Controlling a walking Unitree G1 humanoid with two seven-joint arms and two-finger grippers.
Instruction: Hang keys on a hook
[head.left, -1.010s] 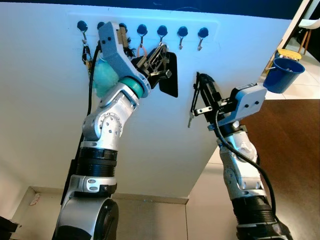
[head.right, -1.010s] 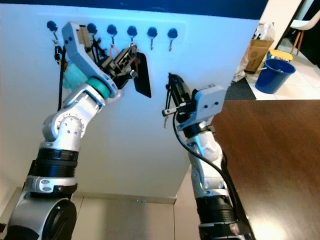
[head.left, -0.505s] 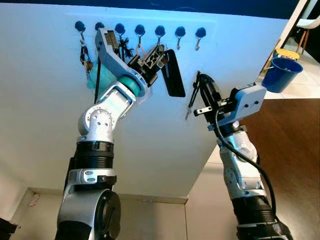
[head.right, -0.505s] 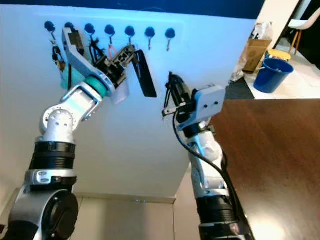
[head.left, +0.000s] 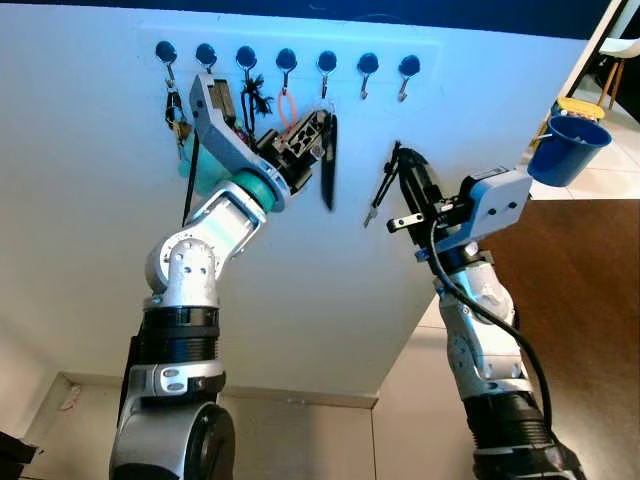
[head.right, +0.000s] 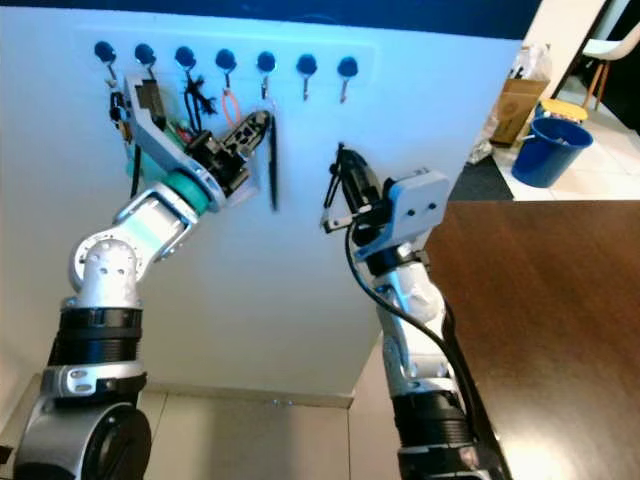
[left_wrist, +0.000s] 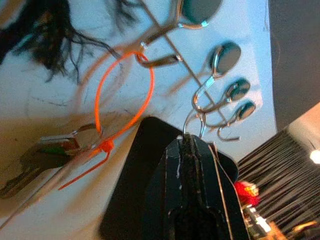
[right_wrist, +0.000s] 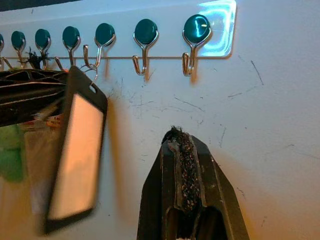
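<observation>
Tag (head.left: 329, 160) hangs by its ring from a hook (head.left: 325, 70); your left hand (head.left: 322, 125) sits pressed together beside it, right hand (head.left: 385, 195) closed, apart.

left gripper (head.left: 322, 128) w/ black key tag (head.left: 329, 162) has turned a little by the hooks (head.left: 327, 66); tag now hangs edge-on, straight down.

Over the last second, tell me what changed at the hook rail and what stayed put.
The left gripper drew down and away from the hook rail, and the black key tag swung from flat-on to edge-on. It now hangs by its ring from the fifth hook; whether the gripper has fully let go is unclear. The right gripper stayed raised near the wall, shut. The orange loop and the other keys stayed on their hooks.
</observation>
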